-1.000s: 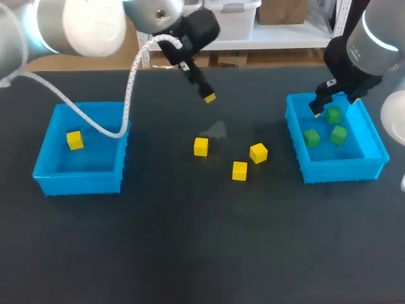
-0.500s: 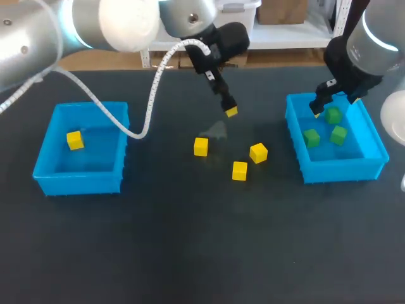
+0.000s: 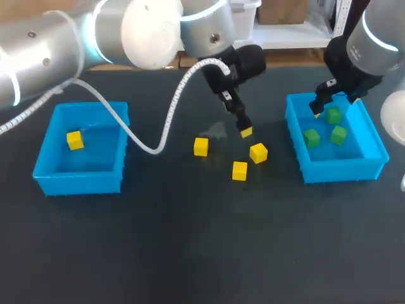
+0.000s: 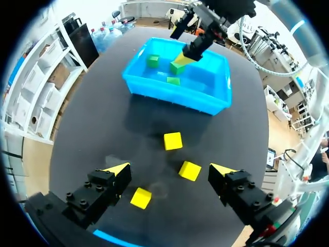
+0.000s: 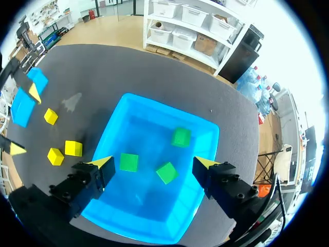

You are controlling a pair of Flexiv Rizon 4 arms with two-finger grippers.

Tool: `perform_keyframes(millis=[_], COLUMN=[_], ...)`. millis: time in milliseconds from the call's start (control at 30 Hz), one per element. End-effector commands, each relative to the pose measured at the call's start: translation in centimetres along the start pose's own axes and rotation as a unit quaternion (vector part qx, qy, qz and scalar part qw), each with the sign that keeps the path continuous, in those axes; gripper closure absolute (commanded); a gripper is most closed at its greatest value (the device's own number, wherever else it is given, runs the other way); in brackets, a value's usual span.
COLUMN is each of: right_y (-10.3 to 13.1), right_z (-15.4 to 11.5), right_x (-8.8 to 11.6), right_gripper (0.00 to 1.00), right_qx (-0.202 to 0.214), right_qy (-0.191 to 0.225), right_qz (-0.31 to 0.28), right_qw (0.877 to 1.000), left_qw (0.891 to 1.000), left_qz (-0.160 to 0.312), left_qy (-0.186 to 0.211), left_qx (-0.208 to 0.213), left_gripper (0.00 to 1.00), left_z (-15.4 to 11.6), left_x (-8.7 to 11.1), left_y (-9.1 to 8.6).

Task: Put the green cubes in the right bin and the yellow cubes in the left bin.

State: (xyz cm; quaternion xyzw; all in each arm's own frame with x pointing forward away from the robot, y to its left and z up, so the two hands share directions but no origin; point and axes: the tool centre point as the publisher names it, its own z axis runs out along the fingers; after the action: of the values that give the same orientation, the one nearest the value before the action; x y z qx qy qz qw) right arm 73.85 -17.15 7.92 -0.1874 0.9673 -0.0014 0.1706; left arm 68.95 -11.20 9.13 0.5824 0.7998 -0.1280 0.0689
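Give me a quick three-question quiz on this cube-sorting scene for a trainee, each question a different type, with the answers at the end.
1. Count: how many yellow cubes lie outside the left bin?
2. True or false: all three green cubes are inside the right bin.
3. Pick one: the left gripper, open, hangs over
A. the left bin
B. the loose yellow cubes
C. the right bin

Key: 1) 3. 2) True. 3) B.
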Motion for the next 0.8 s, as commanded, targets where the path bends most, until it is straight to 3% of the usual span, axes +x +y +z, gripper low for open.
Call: perform_keyframes(millis=[33, 267, 800], right_y=[0.0, 0.0, 0.0], right_z=[0.0, 0.0, 0.0], right_x=[0.1, 0.1, 0.1], right_gripper=[0.0, 0.0, 0.0], right_qx=[0.001, 0.001, 0.001], right_qy=[-0.001, -0.001, -0.001], right_qz=[0.0, 0.0, 0.0], right_qw=[1.0, 1.0, 1.0], left_qw=[1.0, 1.0, 0.998], left_qz=[-0.001, 0.001, -0.013], left_qy=[0.005, 0.014, 0.052], left_qx=[0.006, 0.012, 0.015], left_gripper=[0.0, 0.0, 0.0], left_z=[1.5, 3.3, 7.1], left_x=[-0.8, -1.9, -1.8], left_y=[-0.1, -0.6, -0.7])
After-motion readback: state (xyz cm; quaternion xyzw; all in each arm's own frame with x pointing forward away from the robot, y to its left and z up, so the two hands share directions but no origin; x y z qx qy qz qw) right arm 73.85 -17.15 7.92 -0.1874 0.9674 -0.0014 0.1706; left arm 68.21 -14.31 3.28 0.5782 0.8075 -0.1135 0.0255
